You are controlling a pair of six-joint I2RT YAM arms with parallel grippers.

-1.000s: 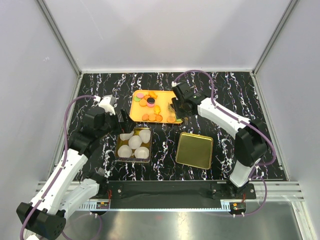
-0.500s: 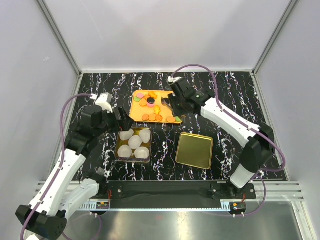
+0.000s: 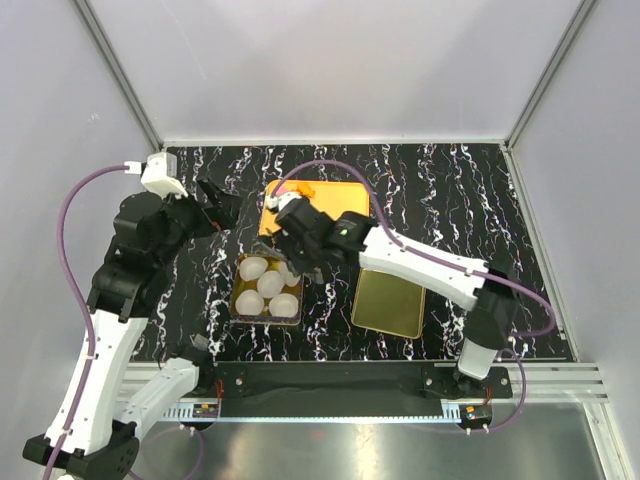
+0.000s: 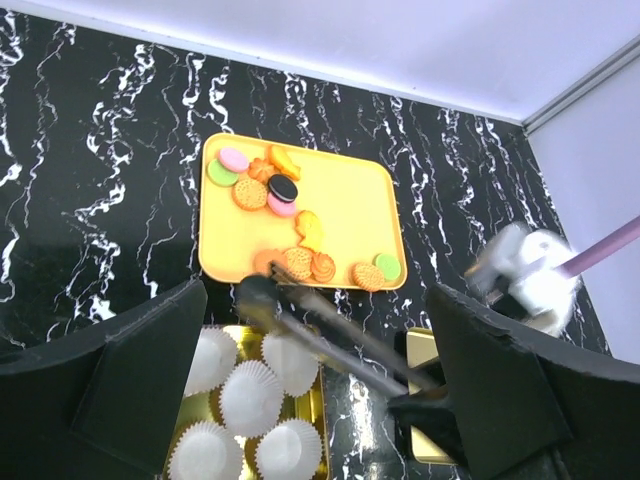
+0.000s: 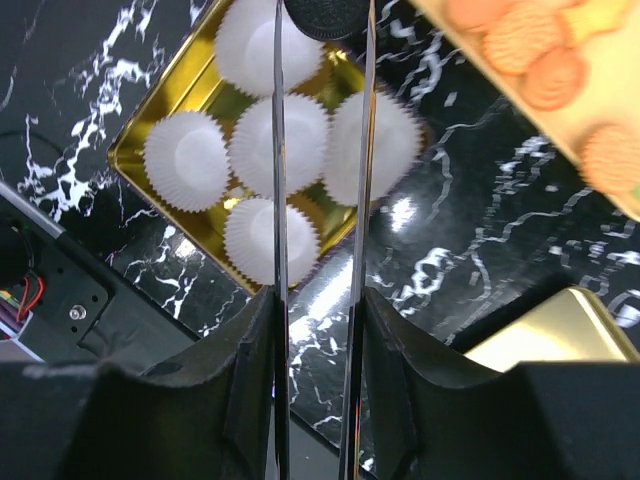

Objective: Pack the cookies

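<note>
At the near side of the table [image 3: 450, 190], we are recording a gold tin [image 5: 140, 125] holding five white paper cups [image 5: 187, 160], with a gold lid [image 3: 390, 305] lying flat to its right. A strip of bare marble is separating tin and lid.

Above the tin, the right gripper [image 5: 322, 30] is pinching one black cookie [image 5: 325, 15] between the tips of its two long thin blades. The disc is round, flat and dark with a ridged rim, and it is hanging over the farthest cup, clear of the paper.

Just beyond the tin, we are finding an orange tray [image 4: 350, 200] with rounded corners. The remaining cookies [image 4: 250, 194] are lying on it in two loose groups: a far-left cluster with a green, a pink, a black-and-pink and several orange discs, and a near row of orange ones ending in a green one. The tray's right half is mostly bare.

Left of the tray, the left gripper [image 3: 218, 198] is hanging raised with its fingers [image 4: 140, 380] spread wide and nothing between them.

Bare marble is running on either side of the tray and behind it, up to the grey walls [image 3: 330, 70] enclosing the table on three sides.
</note>
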